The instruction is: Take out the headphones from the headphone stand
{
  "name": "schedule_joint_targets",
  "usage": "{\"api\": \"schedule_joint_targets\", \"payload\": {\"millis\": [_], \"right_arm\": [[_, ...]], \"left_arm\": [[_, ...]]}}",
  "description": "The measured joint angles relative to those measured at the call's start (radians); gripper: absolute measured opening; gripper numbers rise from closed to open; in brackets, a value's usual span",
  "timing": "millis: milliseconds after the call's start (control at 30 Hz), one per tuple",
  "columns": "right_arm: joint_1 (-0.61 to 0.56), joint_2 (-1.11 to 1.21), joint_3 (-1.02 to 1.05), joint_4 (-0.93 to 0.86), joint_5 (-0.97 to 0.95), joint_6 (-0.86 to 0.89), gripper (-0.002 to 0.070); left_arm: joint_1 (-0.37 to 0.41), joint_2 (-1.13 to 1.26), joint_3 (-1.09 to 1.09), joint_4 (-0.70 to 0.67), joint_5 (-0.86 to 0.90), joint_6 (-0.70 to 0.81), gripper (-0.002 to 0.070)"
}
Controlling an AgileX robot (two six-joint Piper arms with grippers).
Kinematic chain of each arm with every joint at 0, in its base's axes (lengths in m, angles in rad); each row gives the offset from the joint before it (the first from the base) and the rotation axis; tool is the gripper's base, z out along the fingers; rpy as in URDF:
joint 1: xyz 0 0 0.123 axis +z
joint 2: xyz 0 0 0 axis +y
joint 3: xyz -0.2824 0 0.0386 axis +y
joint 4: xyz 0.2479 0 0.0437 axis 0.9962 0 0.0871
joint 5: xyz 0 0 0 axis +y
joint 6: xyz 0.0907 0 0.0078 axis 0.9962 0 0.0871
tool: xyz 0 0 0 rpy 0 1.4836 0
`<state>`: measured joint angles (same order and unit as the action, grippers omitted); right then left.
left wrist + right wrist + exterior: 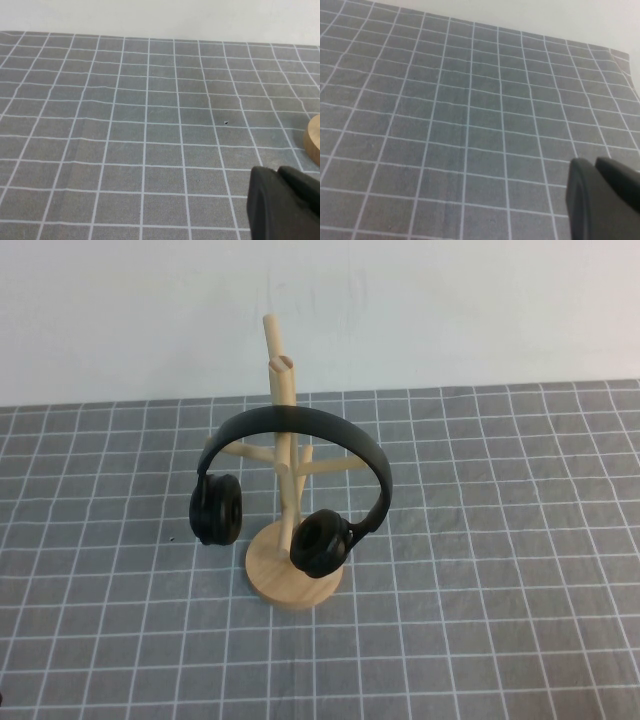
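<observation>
The black headphones (300, 428) hang by their headband over the pegs of the light wooden headphone stand (284, 380) in the middle of the high view. One ear cup (217, 509) hangs to the stand's left, the other (320, 543) in front of the round base (265, 575). Neither arm shows in the high view. My left gripper (276, 170) is shut and empty, low over the mat, with the edge of the stand's base (314, 139) a little ahead of it. My right gripper (595, 161) is shut and empty over bare mat.
A grey mat with a white grid (480, 570) covers the table. A white wall (450, 300) stands behind the mat's far edge. A small dark speck (226, 122) lies on the mat.
</observation>
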<state>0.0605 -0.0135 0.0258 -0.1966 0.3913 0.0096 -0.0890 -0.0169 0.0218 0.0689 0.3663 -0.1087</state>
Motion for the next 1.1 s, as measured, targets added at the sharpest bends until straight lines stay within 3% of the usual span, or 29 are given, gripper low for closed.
{"api": "schedule_joint_targets", "payload": {"millis": [767,1100], "right_arm": [[0.0,0.0,-0.002,0.006,0.004,0.033,-0.0008],[0.0,0.0,-0.002,-0.107,0.009,0.027,-0.0008]], "left_arm": [[0.0,0.0,0.0,0.0,0.0,0.0,-0.0006],[0.0,0.0,0.0,0.0,0.0,0.0,-0.0006]]}}
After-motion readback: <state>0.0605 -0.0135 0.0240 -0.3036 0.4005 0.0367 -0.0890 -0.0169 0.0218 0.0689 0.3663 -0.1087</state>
